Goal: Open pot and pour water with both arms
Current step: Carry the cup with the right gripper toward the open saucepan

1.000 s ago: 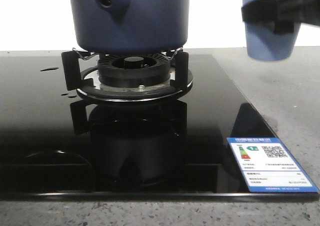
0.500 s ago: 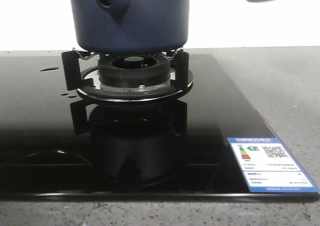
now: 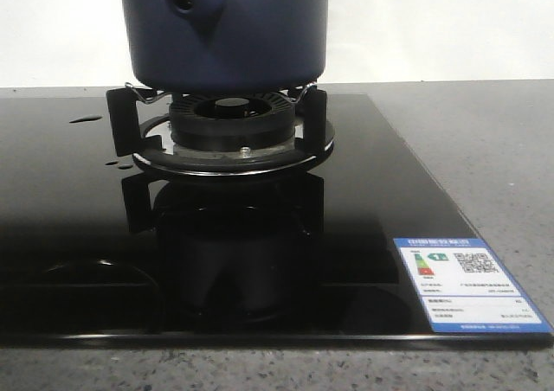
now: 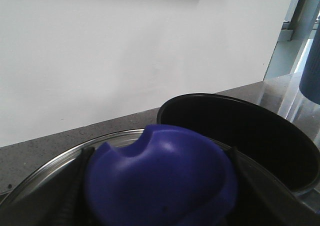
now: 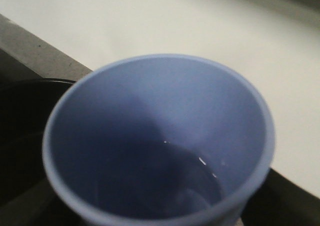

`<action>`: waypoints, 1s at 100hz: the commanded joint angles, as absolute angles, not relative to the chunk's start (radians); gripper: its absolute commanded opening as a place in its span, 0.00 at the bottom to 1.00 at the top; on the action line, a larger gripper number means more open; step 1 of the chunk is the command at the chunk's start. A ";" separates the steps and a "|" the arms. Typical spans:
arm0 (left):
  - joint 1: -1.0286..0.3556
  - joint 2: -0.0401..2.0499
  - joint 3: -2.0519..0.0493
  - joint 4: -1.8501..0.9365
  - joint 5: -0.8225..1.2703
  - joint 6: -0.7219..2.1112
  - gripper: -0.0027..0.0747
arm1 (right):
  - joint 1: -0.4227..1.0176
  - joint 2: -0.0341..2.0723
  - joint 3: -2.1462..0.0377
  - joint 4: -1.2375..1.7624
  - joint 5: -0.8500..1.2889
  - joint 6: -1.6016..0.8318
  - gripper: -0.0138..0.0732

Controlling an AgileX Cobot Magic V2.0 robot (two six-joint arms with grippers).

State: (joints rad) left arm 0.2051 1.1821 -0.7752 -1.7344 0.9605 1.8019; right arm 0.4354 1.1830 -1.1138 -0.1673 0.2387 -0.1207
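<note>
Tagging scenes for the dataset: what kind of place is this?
Most likely a kitchen counter or a mock-up of one. A black glass gas hob with a burner sits in a grey speckled countertop, and a dark blue pot stands on the burner's supports. An energy label is stuck on the hob's corner.

A blue and white energy label (image 3: 472, 285) sticks to the near right corner of the black glass cooktop (image 3: 78, 235). It carries a QR code and coloured rating bars; its print is too small to read.
</note>
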 commanded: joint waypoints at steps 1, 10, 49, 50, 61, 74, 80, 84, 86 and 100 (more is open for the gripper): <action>0.198 1.158 -0.809 -1.863 1.012 1.803 0.46 | 0.449 1.185 -1.192 -0.158 0.193 -0.121 0.49; 0.198 1.158 -0.809 -1.863 1.012 1.803 0.46 | 0.458 1.219 -1.236 -0.154 0.244 -0.121 0.49; 0.198 1.158 -0.809 -1.863 1.012 1.803 0.46 | 0.494 1.278 -1.296 -0.152 0.293 -0.121 0.49; 0.198 1.158 -0.809 -1.863 1.012 1.803 0.46 | 0.493 1.278 -1.296 -0.152 0.293 -0.121 0.49; 0.198 1.158 -0.809 -1.863 1.012 1.803 0.46 | 0.496 1.278 -1.296 -0.147 0.298 -0.121 0.49; 0.198 1.158 -0.809 -1.863 1.011 1.803 0.45 | 0.506 1.279 -1.296 -0.147 0.300 -0.133 0.49; 0.198 1.158 -0.809 -1.863 1.011 1.803 0.45 | 0.512 1.284 -1.303 -0.147 0.310 -0.133 0.49; 0.198 1.158 -0.809 -1.863 1.009 1.803 0.45 | 0.512 1.289 -1.311 -0.147 0.326 -0.134 0.49; 0.198 1.158 -0.809 -1.863 1.008 1.803 0.45 | 0.513 1.295 -1.314 -0.147 0.334 -0.136 0.49; 0.198 1.158 -0.809 -1.863 1.008 1.803 0.41 | 0.514 1.327 -1.348 -0.147 0.386 -0.147 0.49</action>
